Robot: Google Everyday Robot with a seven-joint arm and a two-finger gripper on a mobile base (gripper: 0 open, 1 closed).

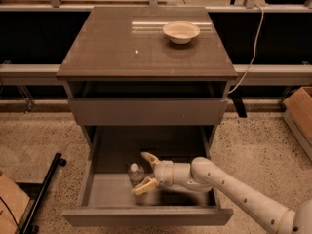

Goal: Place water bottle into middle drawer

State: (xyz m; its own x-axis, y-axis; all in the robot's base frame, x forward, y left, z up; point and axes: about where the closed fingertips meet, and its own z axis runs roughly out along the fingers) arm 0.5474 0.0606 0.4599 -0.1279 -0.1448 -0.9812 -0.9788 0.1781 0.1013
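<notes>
The water bottle (136, 174), clear with a white cap, stands upright on the pale floor of the pulled-out middle drawer (105, 191), near its middle. My gripper (140, 173) reaches into the drawer from the right on the white arm. Its two pale fingers (148, 158) are spread wide apart, one behind the bottle and one in front of it. The bottle sits between the tips, and neither finger presses on it.
A shallow cream bowl (181, 31) sits on the cabinet top (122, 48). A shut drawer front (146, 111) hangs just above the open one. A cardboard box (300, 111) stands at the right, a black bar (44, 191) lies on the floor at the left.
</notes>
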